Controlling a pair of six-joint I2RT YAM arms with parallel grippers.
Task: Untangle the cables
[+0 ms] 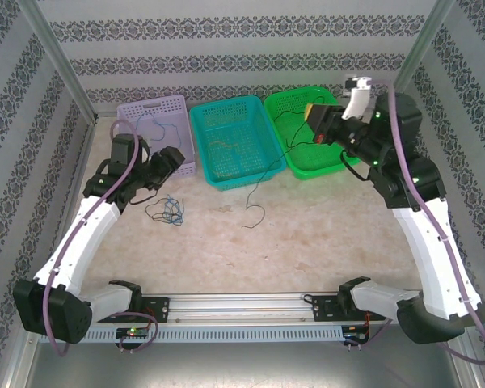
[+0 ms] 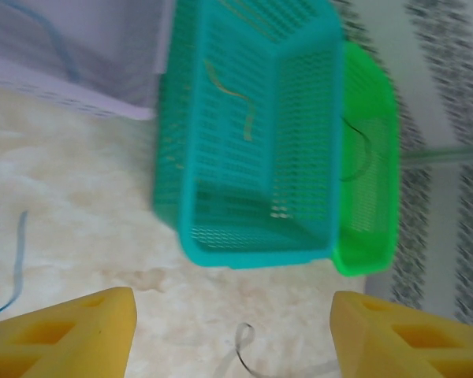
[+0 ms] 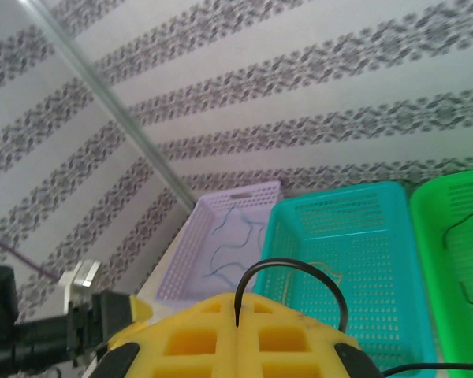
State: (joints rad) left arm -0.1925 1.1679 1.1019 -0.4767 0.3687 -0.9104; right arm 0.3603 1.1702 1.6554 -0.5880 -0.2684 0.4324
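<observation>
My right gripper (image 1: 314,121) hovers over the green basket (image 1: 295,101), shut on a thin black cable (image 3: 298,266) that loops out from between its yellow fingers (image 3: 197,331). That cable trails down past the teal basket (image 1: 202,121) to a curled end on the table (image 1: 257,212). My left gripper (image 1: 178,155) stands open by the lavender basket's (image 1: 174,103) front corner, nothing between its fingers (image 2: 71,331). A small tangle of blue and black cables (image 1: 166,210) lies on the table below it. A blue cable (image 3: 229,244) rests in the lavender basket, a yellowish one (image 2: 236,102) in the teal basket.
The three baskets stand side by side along the back wall. A metal frame post (image 1: 61,69) rises at the back left, another (image 1: 424,40) at the back right. Patterned walls close in the table on three sides.
</observation>
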